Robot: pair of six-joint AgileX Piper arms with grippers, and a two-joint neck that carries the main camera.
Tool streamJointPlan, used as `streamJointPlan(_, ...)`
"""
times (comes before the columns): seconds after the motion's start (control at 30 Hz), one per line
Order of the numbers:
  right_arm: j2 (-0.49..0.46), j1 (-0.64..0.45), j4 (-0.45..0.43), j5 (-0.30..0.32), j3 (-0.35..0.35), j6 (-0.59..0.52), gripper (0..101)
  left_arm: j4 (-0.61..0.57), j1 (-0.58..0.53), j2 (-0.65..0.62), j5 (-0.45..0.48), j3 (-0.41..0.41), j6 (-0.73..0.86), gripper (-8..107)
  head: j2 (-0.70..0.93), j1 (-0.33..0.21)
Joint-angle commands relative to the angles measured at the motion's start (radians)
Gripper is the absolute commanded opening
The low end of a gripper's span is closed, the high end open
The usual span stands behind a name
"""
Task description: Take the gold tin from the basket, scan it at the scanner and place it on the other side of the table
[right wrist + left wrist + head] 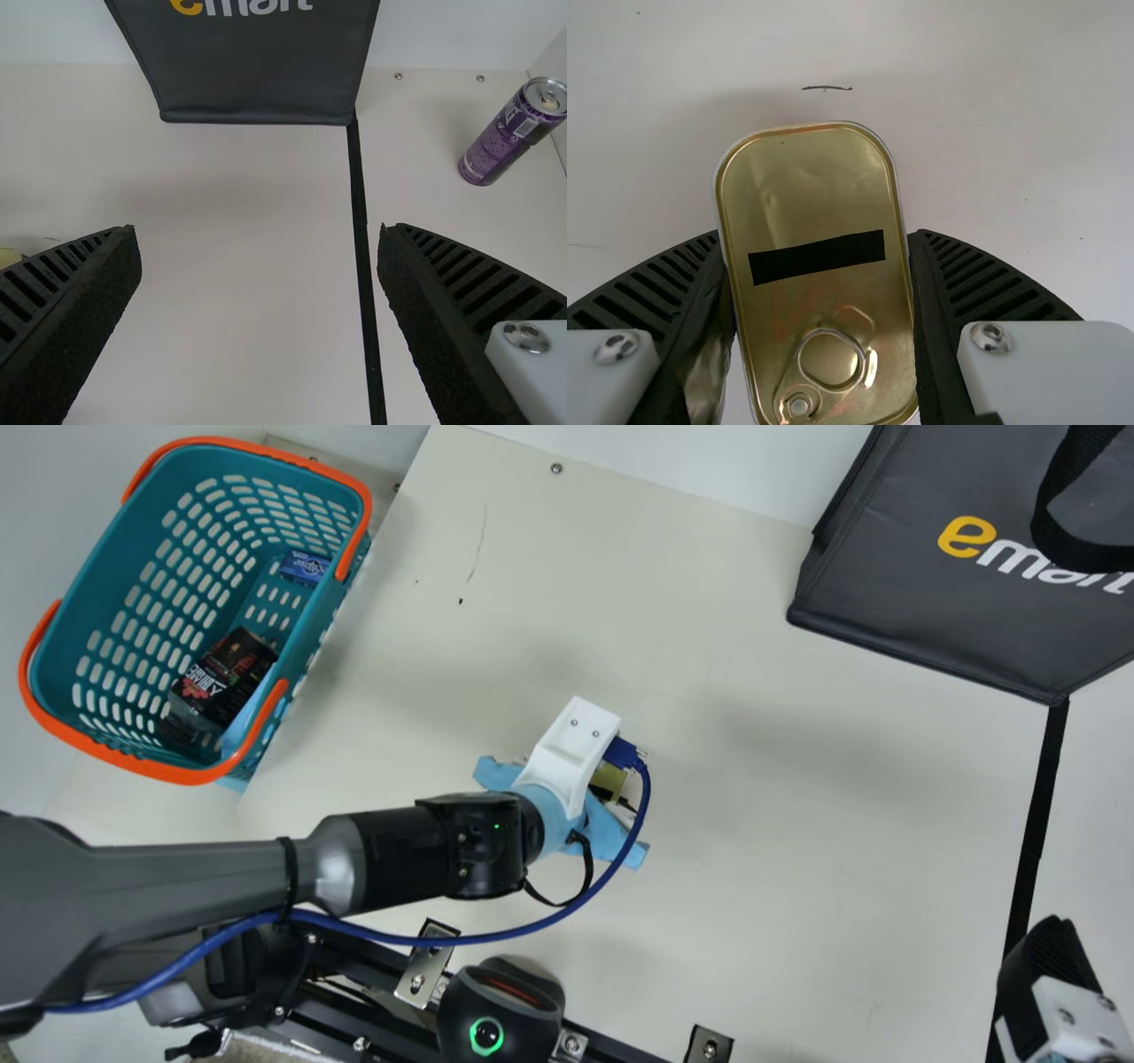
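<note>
So the left pincer [551,808] has the gold tin [815,190] clamped over the bench [797,824], pull-ring facing its camera. Right pincer [1045,965]'s wide open, near the black line [1036,824].

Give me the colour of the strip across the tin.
The strip is black, clearest in the left wrist view.

The gold tin [815,212], a closed, rounded rectangle with ring-pull and black strip, is gripped above the desk [797,824]; teal basket [106,576] at its left edge, black scanner [523,1023] at its near edge.
</note>
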Motion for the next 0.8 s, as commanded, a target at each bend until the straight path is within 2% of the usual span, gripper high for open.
streamJointPlan(0.0,0.0,0.0,0.0,0.0,0.0,0.0,95,0.0,-0.003,0.002,0.002,0.002,0.0,25,0.004,-0.029)
streamJointPlan(0.43,0.0,0.0,0.0,0.001,0.0,0.0,95,-0.027,0.011,-0.037,-0.021,0.012,0.026,69,0.004,-0.029)
streamJointPlan(0.63,0.0,0.0,0.0,0.001,0.0,0.0,95,-0.142,0.049,-0.115,-0.063,0.04,0.125,89,0.004,-0.029)
streamJointPlan(0.77,0.0,0.0,0.0,0.001,0.0,0.0,95,-0.262,0.086,-0.188,-0.064,0.056,0.239,90,0.004,-0.029)
